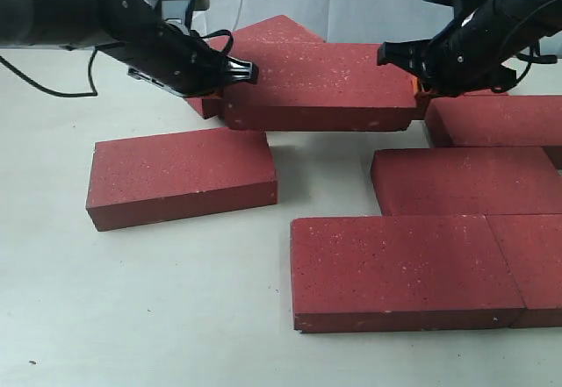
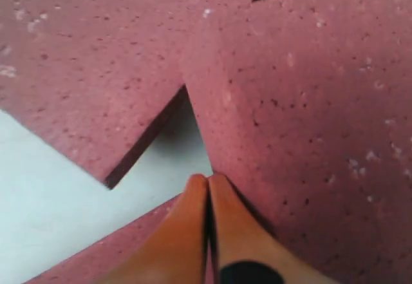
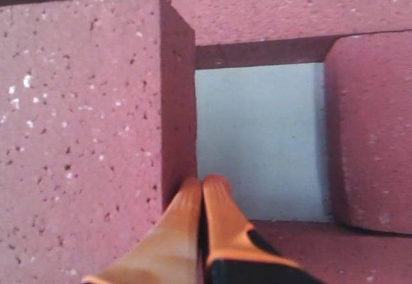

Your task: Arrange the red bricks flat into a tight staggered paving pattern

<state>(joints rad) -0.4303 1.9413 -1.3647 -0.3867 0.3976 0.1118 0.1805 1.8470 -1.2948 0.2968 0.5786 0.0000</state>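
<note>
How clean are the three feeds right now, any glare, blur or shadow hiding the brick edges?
Exterior view: even, soft light, no glare, sharp; only a faint shadow on the table under the raised brick. Left wrist view: hazy and washed out, the left claw blurred up close. Right wrist view: crisper brick speckle, the right claw slightly soft, pale table between bricks.

We've got the left gripper (image 2: 207, 179) with fingers pinched together, tips touching the edge of a red brick (image 2: 302, 116) just ahead; second brick (image 2: 84, 58) beyond on the other side, pale table (image 2: 45, 187) between them
</note>
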